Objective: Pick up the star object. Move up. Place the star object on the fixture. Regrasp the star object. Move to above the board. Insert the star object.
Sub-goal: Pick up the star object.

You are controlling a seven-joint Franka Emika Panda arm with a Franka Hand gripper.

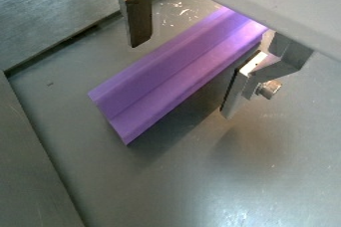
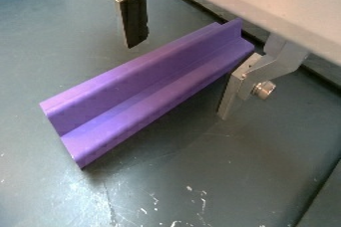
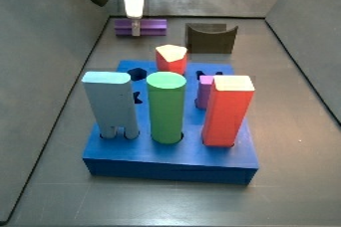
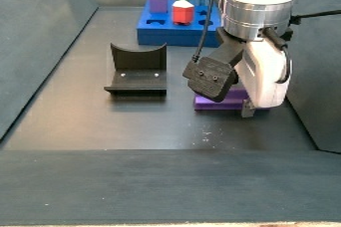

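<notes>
The star object is a long purple bar lying flat on the grey floor, seen in both wrist views. My gripper is open and low over it, with one finger on each long side and a clear gap at the finger on one side. In a side view the bar lies at the far end under the gripper. In a side view the hand hides most of it. The dark fixture stands beside it, empty.
The blue board holds a light blue block, a green cylinder, a red block and other pieces. Grey walls enclose the floor; one wall runs close past the bar.
</notes>
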